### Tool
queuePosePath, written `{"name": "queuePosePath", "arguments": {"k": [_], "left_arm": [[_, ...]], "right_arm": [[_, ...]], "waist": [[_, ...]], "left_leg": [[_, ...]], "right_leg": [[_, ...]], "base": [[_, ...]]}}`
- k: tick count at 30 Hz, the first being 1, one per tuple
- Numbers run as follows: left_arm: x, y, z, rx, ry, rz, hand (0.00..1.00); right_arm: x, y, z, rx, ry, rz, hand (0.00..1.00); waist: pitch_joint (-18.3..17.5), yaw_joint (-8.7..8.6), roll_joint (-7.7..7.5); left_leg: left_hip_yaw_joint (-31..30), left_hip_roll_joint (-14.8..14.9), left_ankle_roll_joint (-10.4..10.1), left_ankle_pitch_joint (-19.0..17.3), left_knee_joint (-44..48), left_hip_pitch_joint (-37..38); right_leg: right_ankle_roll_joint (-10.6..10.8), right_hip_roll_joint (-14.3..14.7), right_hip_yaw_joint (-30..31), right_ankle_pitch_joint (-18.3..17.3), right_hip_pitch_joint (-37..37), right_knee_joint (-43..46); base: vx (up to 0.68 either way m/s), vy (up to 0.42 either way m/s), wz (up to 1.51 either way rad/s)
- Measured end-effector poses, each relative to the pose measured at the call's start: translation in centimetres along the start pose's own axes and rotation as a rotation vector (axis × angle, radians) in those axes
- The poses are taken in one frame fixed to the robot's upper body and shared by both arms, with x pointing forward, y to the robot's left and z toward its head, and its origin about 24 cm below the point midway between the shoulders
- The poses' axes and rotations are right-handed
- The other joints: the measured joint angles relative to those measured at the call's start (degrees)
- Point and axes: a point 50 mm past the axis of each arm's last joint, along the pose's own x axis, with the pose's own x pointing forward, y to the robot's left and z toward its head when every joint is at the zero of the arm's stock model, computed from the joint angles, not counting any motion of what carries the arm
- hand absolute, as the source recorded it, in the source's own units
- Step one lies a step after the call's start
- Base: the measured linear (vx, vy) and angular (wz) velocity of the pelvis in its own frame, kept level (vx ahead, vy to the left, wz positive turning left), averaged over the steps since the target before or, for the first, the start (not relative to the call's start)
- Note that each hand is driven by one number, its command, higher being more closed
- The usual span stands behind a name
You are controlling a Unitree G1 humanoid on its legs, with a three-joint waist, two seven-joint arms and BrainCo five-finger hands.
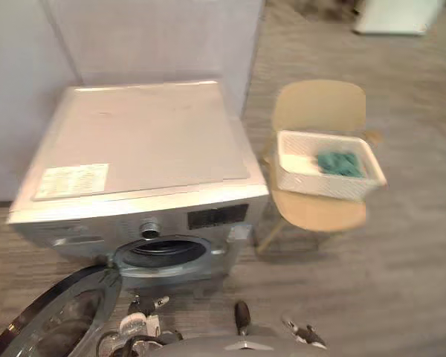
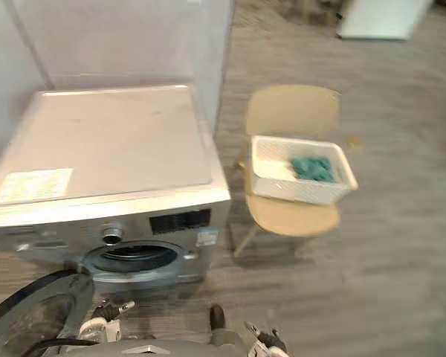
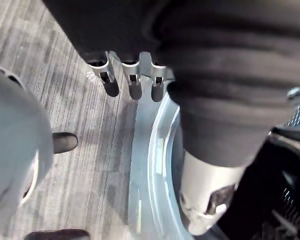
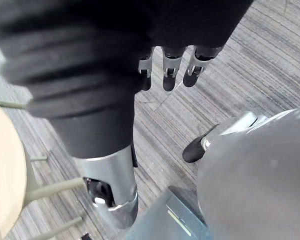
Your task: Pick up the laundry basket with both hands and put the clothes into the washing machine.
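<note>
Both my hands empty; basket waiting on the chair.
My left hand [image 3: 134, 85] hangs with loose, straight fingers, holding nothing, beside the open door [image 1: 59, 312]; my right hand [image 4: 169, 75] hangs likewise, empty, above the floor [image 4: 250, 65]; the white basket [image 1: 305, 184] sits on the tan chair [image 1: 318, 104], just right of the washing machine [image 1: 141, 149], with teal clothes [image 1: 339, 163] inside.
</note>
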Motion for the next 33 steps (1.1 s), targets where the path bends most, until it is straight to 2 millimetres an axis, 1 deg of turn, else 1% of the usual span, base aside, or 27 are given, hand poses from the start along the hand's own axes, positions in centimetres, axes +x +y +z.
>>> {"name": "queuePosePath", "arguments": {"k": [1,3,4,5,6,7,8,9,10,11,14,17,19,20,21,22,23,24,25,26,27,28,29,30,31,32,33], "left_arm": [[0.1,0.2,0.1,-0.018,0.002,0.010,0.00],[0.0,0.5,-0.2,-0.014,0.008,0.015,0.00],[-0.1,1.2,-0.9,-0.003,0.026,0.029,0.00],[-0.1,1.4,-1.2,0.002,0.031,0.034,0.00],[-0.2,1.9,-1.5,0.020,0.037,0.041,0.00],[-0.2,2.7,-1.7,0.018,0.040,0.058,0.00],[-0.1,3.1,-1.6,0.011,0.036,0.068,0.00],[0.0,4.3,-1.1,0.013,0.021,0.095,0.00],[0.0,4.4,-1.1,0.012,0.023,0.096,0.00],[-0.1,3.7,-1.5,-0.102,0.040,0.068,0.00],[-0.3,3.0,-2.4,-0.298,0.079,0.062,0.00],[-0.3,3.8,-2.7,-0.402,0.084,0.093,0.00],[-0.4,5.1,-2.7,-0.419,0.064,0.135,0.00],[-0.4,5.5,-2.6,-0.434,0.046,0.148,0.00],[-0.3,6.6,-2.2,-0.443,0.027,0.177,0.00],[-0.4,6.9,-2.3,-0.440,0.031,0.182,0.00],[-0.5,6.5,-2.9,-0.440,0.052,0.176,0.00],[-0.6,6.2,-3.2,-0.444,0.062,0.169,0.00],[-0.7,4.9,-3.7,-0.467,0.079,0.141,0.00],[-0.8,4.4,-3.9,-0.466,0.088,0.127,0.00],[-0.9,3.7,-4.2,-0.460,0.099,0.101,0.00],[-1.2,3.6,-5.1,-0.454,0.121,0.101,0.00],[-1.3,3.8,-5.5,-0.451,0.130,0.105,0.00],[-1.4,4.1,-5.9,-0.453,0.141,0.119,0.00],[-1.5,4.9,-6.1,-0.482,0.139,0.147,0.00],[-1.4,5.0,-5.9,-0.479,0.136,0.146,0.00],[-1.2,5.0,-5.3,-0.463,0.118,0.139,0.00]], "right_arm": [[0.2,0.2,0.8,-0.001,-0.023,0.001,0.00],[0.2,-0.2,0.7,-0.013,-0.021,-0.009,0.00],[0.2,-0.8,0.3,-0.011,-0.004,-0.028,0.00],[0.2,-0.9,0.3,-0.012,-0.001,-0.032,0.00],[0.3,-1.2,0.2,-0.020,0.013,-0.041,0.00],[0.4,-1.4,-0.1,-0.023,0.036,-0.053,0.00],[0.4,-1.5,-0.2,-0.026,0.042,-0.057,0.00],[0.4,-1.3,-0.7,-0.027,0.068,-0.059,0.00],[0.4,-1.3,-1.0,-0.024,0.082,-0.062,0.00],[0.5,-1.9,-0.6,-0.028,0.078,-0.078,0.00],[0.4,-2.9,-0.7,0.007,0.080,-0.106,0.00],[0.3,-2.4,-1.1,0.012,0.086,-0.089,0.00],[0.3,-0.9,-1.1,-0.022,0.082,-0.040,0.00],[0.3,-0.5,-1.0,-0.037,0.077,-0.025,0.00],[0.4,-0.1,-0.7,-0.080,0.059,-0.004,0.00],[0.4,0.0,-0.6,-0.099,0.055,0.001,0.00],[0.5,-0.2,-0.3,-0.124,0.045,0.003,0.00],[0.6,0.0,0.1,-0.131,0.033,0.009,0.00],[0.8,-0.8,1.0,-0.161,0.014,-0.008,0.00],[0.9,-1.2,1.3,-0.168,0.008,-0.015,0.00],[1.1,-1.3,1.9,-0.176,0.000,-0.019,0.00],[1.1,-1.0,2.0,-0.180,-0.002,-0.008,0.00],[1.1,-0.9,1.9,-0.184,0.000,-0.003,0.00],[0.9,-0.3,1.1,-0.187,0.016,0.016,0.00],[0.8,0.5,0.6,-0.203,0.025,0.041,0.00],[0.8,0.7,0.6,-0.202,0.026,0.044,0.00],[0.8,0.7,0.4,-0.210,0.036,0.046,0.00]], "waist": [[0.68,-0.80,-0.38],[1.42,-0.82,0.36],[1.44,-0.94,0.31],[1.44,-0.96,0.32],[1.42,-0.84,0.07],[1.24,-0.47,-0.57],[1.04,-0.20,-1.29],[0.77,0.02,-3.58],[0.80,-0.13,-4.02],[0.64,1.04,-1.71],[0.35,0.80,0.25],[0.44,0.74,-0.59],[1.21,1.43,-2.18],[1.23,1.79,-2.47],[1.57,2.46,-2.22],[1.67,2.56,-2.20],[2.07,2.97,-2.54],[2.26,3.08,-2.10],[2.80,3.83,-1.13],[3.28,4.24,-0.30],[4.15,4.98,1.32],[4.31,5.22,2.46],[4.42,5.26,2.86],[4.73,5.77,2.45],[4.05,5.90,0.41],[3.80,5.94,-0.37],[4.11,6.04,-1.40]], "left_leg": [[2.51,1.85,-0.42,0.27,0.04,0.59],[4.65,3.04,-0.79,0.51,0.20,2.08],[6.57,4.42,-0.85,0.55,1.06,3.24],[7.09,4.95,-0.87,0.56,1.28,3.43],[8.42,5.43,-1.89,1.18,1.10,4.07],[9.00,5.68,-3.01,1.86,1.31,3.98],[9.36,5.51,-3.67,2.25,1.35,3.84],[8.82,4.73,-6.31,2.98,1.19,3.55],[6.62,4.63,-7.45,2.87,0.48,2.77],[-1.10,3.64,-7.97,3.28,-2.18,1.59],[-2.29,6.61,-8.84,6.60,-5.93,2.89],[-2.86,11.56,-10.42,6.79,-3.34,3.17],[-3.09,15.67,-9.98,6.50,5.05,1.07],[-3.81,17.24,-7.83,6.06,9.57,-0.41],[-8.08,20.28,-1.58,7.30,21.41,-4.39],[-11.22,20.43,0.55,9.53,25.42,-6.01],[-16.27,19.50,-1.59,10.46,33.33,-9.88],[-18.51,17.44,-3.70,7.03,36.17,-11.45],[-23.54,9.24,-6.45,0.09,38.39,-14.64],[-24.97,5.88,-7.70,-1.55,37.15,-15.52],[-25.77,0.96,-7.90,-2.34,30.32,-16.40],[-24.91,-1.34,-6.33,-0.84,19.91,-16.38],[-24.20,-1.81,-5.41,0.85,14.94,-16.25],[-23.94,-2.81,-2.57,7.32,8.54,-15.32],[-22.06,-5.26,-1.91,8.89,3.93,-13.97],[-21.93,-5.57,-1.71,8.74,4.14,-14.00],[-21.97,-6.28,-0.27,7.40,6.10,-14.51]], "right_leg": [[0.41,0.10,-8.23,-9.48,-2.66,13.21],[0.92,-1.83,-13.71,-17.01,-2.99,23.60],[1.66,-5.86,-18.83,-21.31,-0.23,29.24],[2.15,-7.95,-20.80,-22.37,0.98,30.19],[3.70,-12.71,-24.92,-23.53,3.06,30.92],[3.89,-17.87,-29.63,-23.14,4.87,29.47],[3.44,-19.98,-31.31,-21.67,5.47,27.74],[8.26,-20.84,-31.20,-18.83,6.51,23.27],[9.26,-19.59,-31.66,-19.74,7.38,20.40],[12.37,-15.54,-31.07,-18.22,8.84,12.69],[11.79,-9.43,-31.94,-16.08,11.63,5.86],[9.95,-4.66,-32.57,-16.99,14.03,3.77],[8.17,-2.35,-30.90,-18.59,14.71,3.50],[7.47,-1.73,-30.33,-18.75,14.94,3.64],[6.60,-0.21,-27.66,-19.53,16.43,3.96],[6.31,-0.15,-26.73,-19.80,17.10,3.99],[6.09,-0.54,-24.60,-19.95,18.03,4.04],[5.32,-0.97,-23.63,-20.41,18.53,4.19],[4.78,-2.27,-21.28,-20.88,18.29,4.53],[4.77,-2.59,-20.41,-20.89,18.17,4.51],[4.99,-2.67,-18.99,-20.74,17.80,4.49],[5.44,-1.94,-17.79,-20.66,17.39,4.20],[5.68,-1.43,-17.24,-20.77,17.54,3.90],[6.38,-1.35,-16.25,-21.27,18.37,3.44],[6.78,-3.41,-15.58,-21.60,18.36,2.16],[6.85,-3.63,-15.57,-21.66,18.29,1.95],[7.42,-4.27,-15.66,-21.99,18.41,1.84]], "base": [[-0.09,-0.017,-1.70],[0.02,-0.020,-0.84],[0.01,-0.063,-0.71],[-0.02,-0.138,-0.80],[-0.04,-0.220,-0.61],[-0.05,-0.253,-0.62],[-0.05,-0.312,-0.50],[-0.05,-0.290,-0.29],[-0.07,-0.352,-0.65],[-0.06,-0.258,-0.58],[-0.03,-0.272,-0.22],[-0.01,-0.217,-0.01],[-0.02,-0.223,-0.34],[0.02,-0.254,-0.65],[0.03,-0.203,-0.60],[0.06,-0.182,-0.80],[0.08,-0.062,-0.60],[0.14,0.025,-0.84],[0.11,0.058,-0.67],[0.11,0.116,-0.93],[0.10,0.127,-0.93],[0.14,0.150,-0.89],[0.21,0.141,-0.70],[0.26,0.096,-0.35],[0.29,0.081,-0.20],[0.34,0.053,0.07],[0.27,0.050,0.06]]}}
